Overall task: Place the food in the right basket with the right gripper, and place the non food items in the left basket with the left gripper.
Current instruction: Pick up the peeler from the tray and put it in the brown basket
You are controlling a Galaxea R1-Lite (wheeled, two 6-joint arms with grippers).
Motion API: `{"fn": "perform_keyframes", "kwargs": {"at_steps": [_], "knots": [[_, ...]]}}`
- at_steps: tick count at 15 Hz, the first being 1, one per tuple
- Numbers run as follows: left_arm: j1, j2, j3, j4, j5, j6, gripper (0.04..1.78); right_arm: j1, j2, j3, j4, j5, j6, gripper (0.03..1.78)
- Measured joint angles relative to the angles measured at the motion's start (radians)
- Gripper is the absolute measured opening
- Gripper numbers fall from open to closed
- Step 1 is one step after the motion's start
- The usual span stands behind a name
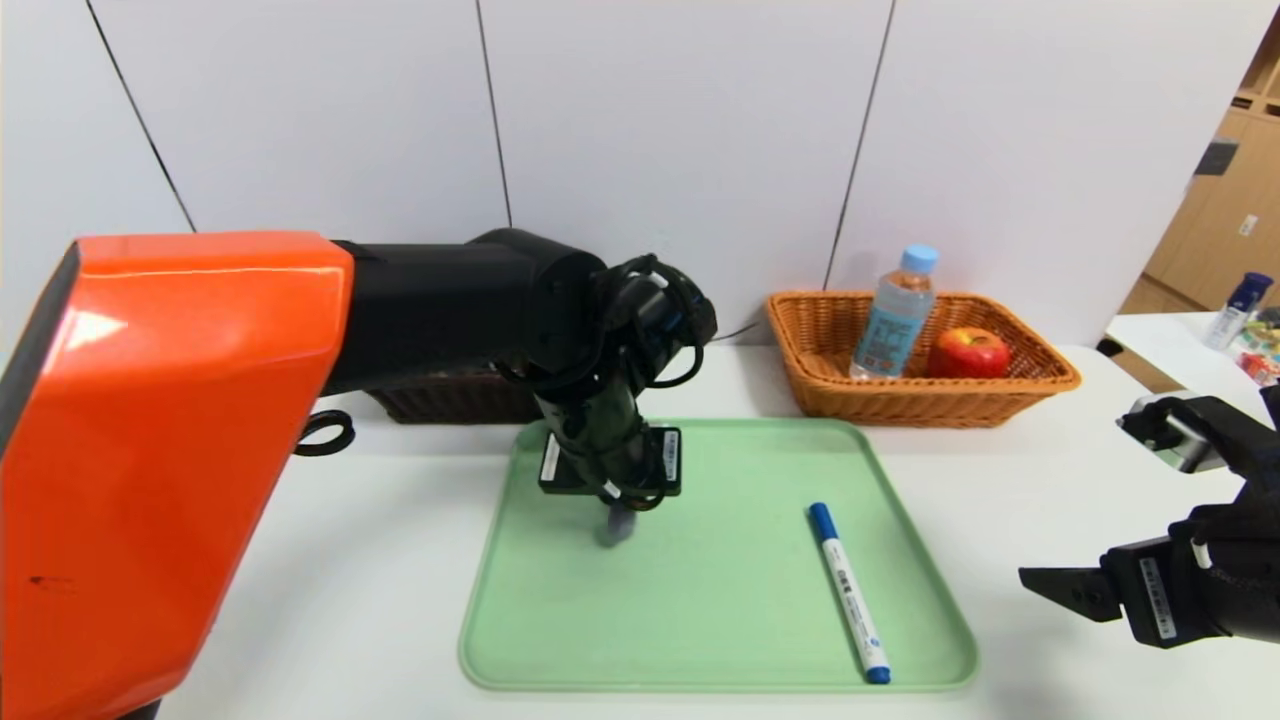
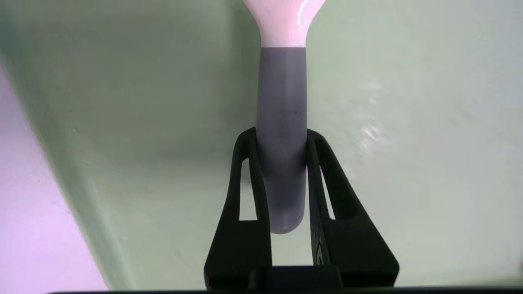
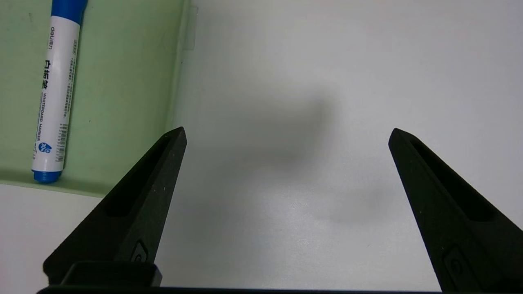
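My left gripper [image 1: 616, 522] hangs over the back left of the green tray [image 1: 720, 620] and is shut on the grey handle of the white Y-peeler [image 2: 282, 122]; the handle sits between its fingers [image 2: 282, 141] in the left wrist view. The blue-capped white marker [image 1: 848, 592] lies on the tray's right side and also shows in the right wrist view [image 3: 55, 94]. The red apple [image 1: 969, 352] and the clear drink bottle [image 1: 893, 315] sit in the orange-tan right basket [image 1: 1040, 385]. The dark brown left basket [image 1: 450, 398] is mostly hidden behind my left arm. My right gripper [image 3: 286, 134] is open and empty over the table, right of the tray. The tape roll and pen are out of view.
A white wall stands close behind the baskets. A second table with small items [image 1: 1245, 325] stands at the far right. A black cable loop [image 1: 325, 432] hangs from my left arm by the dark basket.
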Motion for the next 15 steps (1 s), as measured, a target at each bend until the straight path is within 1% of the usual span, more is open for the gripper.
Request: {"fn": "perform_keyframes", "kwargs": {"at_steps": [3, 4, 5, 6, 7, 8, 9, 10, 12, 13, 15], "knots": [[-0.001, -0.068, 0.000, -0.014, -0.231, 0.004, 0.29, 0.000, -0.001, 0.001, 0.000, 0.000, 0.002, 1.71], [0.000, -0.096, 0.000, -0.028, -0.296, 0.004, 0.29, -0.001, -0.002, 0.003, 0.000, 0.000, 0.002, 1.71], [0.000, -0.124, 0.000, -0.055, -0.332, 0.004, 0.29, -0.001, -0.002, 0.008, 0.000, 0.000, 0.002, 1.71], [0.001, -0.154, 0.002, -0.095, -0.345, 0.001, 0.29, -0.001, -0.002, 0.013, -0.001, 0.000, 0.003, 1.71], [0.004, -0.188, 0.004, -0.156, -0.346, -0.002, 0.29, -0.002, -0.002, 0.017, -0.003, 0.000, 0.002, 1.71], [0.013, -0.218, 0.006, -0.218, -0.328, -0.003, 0.29, -0.002, -0.002, 0.019, -0.011, 0.000, 0.003, 1.71], [0.026, -0.243, 0.008, -0.274, -0.287, -0.001, 0.29, -0.002, -0.002, 0.020, -0.024, 0.000, 0.003, 1.71], [0.048, -0.262, 0.010, -0.315, -0.221, -0.001, 0.29, -0.002, -0.003, 0.021, -0.032, 0.000, 0.004, 1.71], [0.112, -0.282, 0.011, -0.351, -0.116, -0.003, 0.29, -0.004, -0.003, 0.020, -0.034, 0.000, 0.004, 1.71], [0.152, -0.286, 0.012, -0.357, -0.097, -0.005, 0.29, -0.004, -0.003, 0.019, -0.034, -0.001, 0.004, 1.71], [0.227, -0.283, 0.021, -0.359, -0.095, -0.007, 0.29, -0.005, -0.002, 0.019, -0.034, 0.000, 0.003, 1.71]]}}
